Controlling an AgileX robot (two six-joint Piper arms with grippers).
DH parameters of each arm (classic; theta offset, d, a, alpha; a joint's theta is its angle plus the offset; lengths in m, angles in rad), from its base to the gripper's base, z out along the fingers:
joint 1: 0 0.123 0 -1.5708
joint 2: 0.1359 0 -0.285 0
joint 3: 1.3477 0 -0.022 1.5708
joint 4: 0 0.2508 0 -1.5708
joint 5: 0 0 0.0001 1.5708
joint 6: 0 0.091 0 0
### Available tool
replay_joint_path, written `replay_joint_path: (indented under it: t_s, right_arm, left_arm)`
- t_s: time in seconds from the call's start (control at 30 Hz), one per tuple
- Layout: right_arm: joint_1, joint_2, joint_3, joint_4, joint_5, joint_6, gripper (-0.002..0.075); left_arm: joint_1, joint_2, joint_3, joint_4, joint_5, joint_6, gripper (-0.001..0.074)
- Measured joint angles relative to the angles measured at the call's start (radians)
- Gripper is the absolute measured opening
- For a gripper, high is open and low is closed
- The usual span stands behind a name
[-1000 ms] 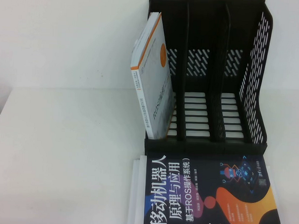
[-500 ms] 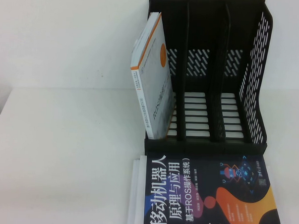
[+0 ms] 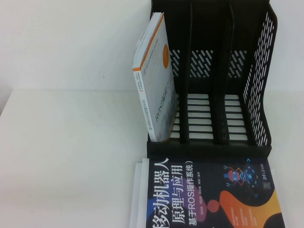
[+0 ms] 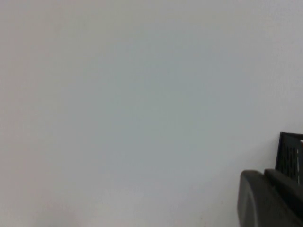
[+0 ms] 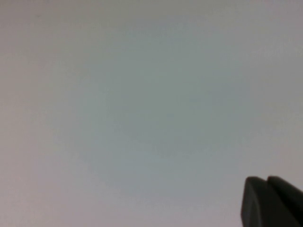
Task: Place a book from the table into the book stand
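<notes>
The dark navy book (image 3: 214,200) with big white characters and orange and purple blobs lies flat on the white table (image 3: 64,155), right in front of the black three-slot book stand (image 3: 219,71). The stand's middle and right slots hold nothing. Neither arm shows in the high view. My left gripper (image 4: 263,173) appears only in the left wrist view, fingers together, in front of a blank white surface, with an edge of the stand (image 4: 289,151) beside it. My right gripper (image 5: 266,180) appears only in the right wrist view, fingers together, before a blank white surface.
A white book with an orange stripe and circle (image 3: 156,79) leans upright in the stand's left slot. White pages of another book (image 3: 136,199) stick out from under the dark book's left edge. Bare table spreads to the left.
</notes>
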Motion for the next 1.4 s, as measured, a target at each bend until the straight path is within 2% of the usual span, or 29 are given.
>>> replay_joint_path:
  t_s: [0.2,0.4,0.5,0.63,0.77,0.93,1.03,1.17,1.27,1.4]
  right_arm:
    - [0.0,0.0,-0.119,0.028,0.411,-0.038,-0.0001]
    - [0.0,0.0,-0.29,0.028,0.824,-0.05,0.0]
    - [0.0,0.025,-0.377,0.028,1.028,-0.05,0.0001]
    - [0.0,0.13,-0.483,0.028,1.209,-0.05,0.0]
    - [0.0,0.272,-0.566,0.043,1.281,-0.05,0.0001]
    - [0.0,0.393,-0.587,0.092,1.24,-0.05,0.0]
    - [0.0,0.461,-0.591,0.104,1.254,-0.05,0.0001]
    - [0.0,0.604,-0.623,0.117,1.391,-0.05,0.0001]
    - [0.0,0.74,-0.64,0.16,1.486,-0.053,0.0001]
    - [0.0,0.92,-0.64,0.208,1.514,-0.092,0.0001]
  left_arm:
    - [0.0,0.0,-0.16,0.0,0.218,-0.001,-0.0004]
    - [0.0,0.006,-0.264,0.004,0.33,0.001,-0.0004]
    - [0.0,0.059,-0.316,0.031,0.387,0.012,-0.0004]
    - [0.0,0.179,-0.4,0.044,0.462,0.027,-0.0004]
    - [0.0,0.309,-0.429,0.046,0.429,0.029,-0.0004]
    - [0.0,0.452,-0.433,0.03,0.407,0.01,-0.0004]
    - [0.0,0.547,-0.493,-0.015,0.535,-0.004,-0.0004]
    - [0.0,0.656,-0.637,-0.092,0.766,0.049,-0.0004]
    - [0.0,0.76,-0.726,-0.228,0.914,0.186,-0.0004]
    - [0.0,0.882,-0.755,-0.484,0.986,0.381,-0.0004]
